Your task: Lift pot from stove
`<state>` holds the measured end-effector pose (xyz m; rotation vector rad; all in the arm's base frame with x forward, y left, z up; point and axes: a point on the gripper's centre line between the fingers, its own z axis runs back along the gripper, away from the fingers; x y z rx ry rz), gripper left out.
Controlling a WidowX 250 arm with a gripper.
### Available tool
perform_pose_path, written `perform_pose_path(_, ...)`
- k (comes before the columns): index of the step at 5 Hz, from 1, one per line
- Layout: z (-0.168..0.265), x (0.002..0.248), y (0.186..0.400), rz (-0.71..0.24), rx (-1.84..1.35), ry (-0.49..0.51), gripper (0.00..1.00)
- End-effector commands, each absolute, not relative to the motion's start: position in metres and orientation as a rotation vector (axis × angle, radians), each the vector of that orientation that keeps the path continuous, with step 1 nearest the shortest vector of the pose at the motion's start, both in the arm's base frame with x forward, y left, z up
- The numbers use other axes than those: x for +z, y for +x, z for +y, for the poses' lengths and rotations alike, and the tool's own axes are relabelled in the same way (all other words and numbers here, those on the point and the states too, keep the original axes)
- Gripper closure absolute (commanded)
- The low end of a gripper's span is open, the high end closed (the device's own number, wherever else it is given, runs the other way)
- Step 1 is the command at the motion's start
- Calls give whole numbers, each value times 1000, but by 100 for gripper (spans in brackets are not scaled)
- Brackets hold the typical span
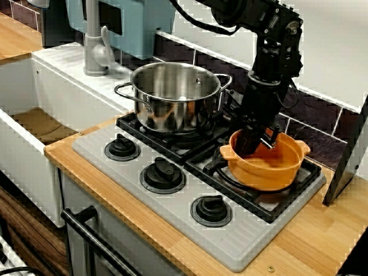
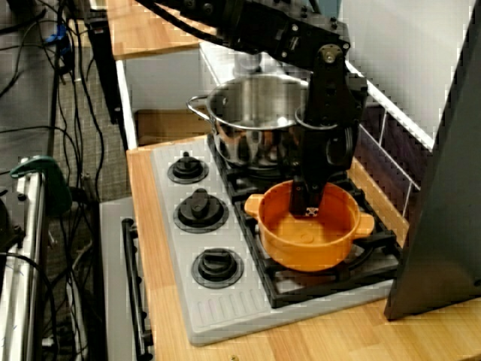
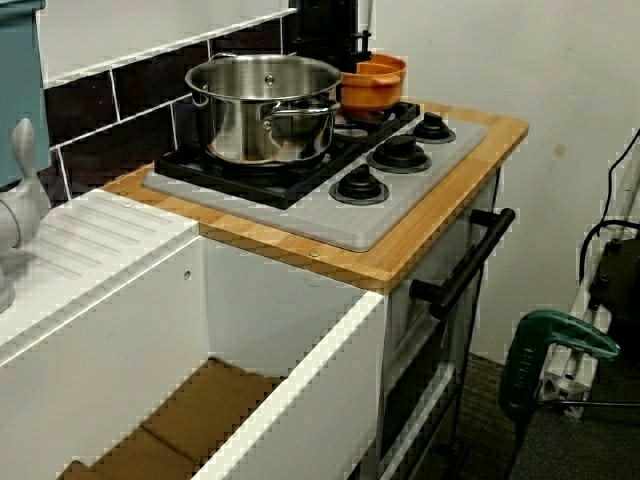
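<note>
The orange pot (image 1: pixel 270 167) (image 2: pixel 308 237) is over the right burner grate of the grey stove (image 1: pixel 241 241) (image 2: pixel 225 316). My gripper (image 1: pixel 253 144) (image 2: pixel 308 204) comes down from the black arm onto the pot's back rim. One finger is inside the bowl and one is outside, closed on the wall. The pot looks slightly tilted, and I cannot tell whether its base touches the grate. In the view from the sink side, the pot (image 3: pixel 372 88) peeks out behind the steel pot and the gripper's tips are hidden.
A taller steel pot (image 1: pixel 175 95) (image 2: pixel 255 120) (image 3: pixel 262 105) stands on the left burner, close beside the arm. Three black knobs (image 1: pixel 163 172) line the stove's front edge. The tiled wall is right behind, and a dark panel (image 1: pixel 351 155) leans at the right.
</note>
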<state>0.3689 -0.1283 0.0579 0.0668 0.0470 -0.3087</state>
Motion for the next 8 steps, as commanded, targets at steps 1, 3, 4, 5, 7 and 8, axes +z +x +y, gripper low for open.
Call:
perform_pose_path(1, -135, 110, 367, -48, -295, 22, 100)
perform_pose_path(3, -129, 140, 362, -57, -302, -30, 100)
perform_pose_path(4, -124, 155, 359, -54, -329, -40, 100)
perform_pose_path(5, -123, 168, 354, -73, -328, -55, 100)
perform_pose_path(7, -124, 199, 351, -107, -339, -71, 100)
perform_pose_path(8, -123, 212, 349, -118, -329, -90, 100)
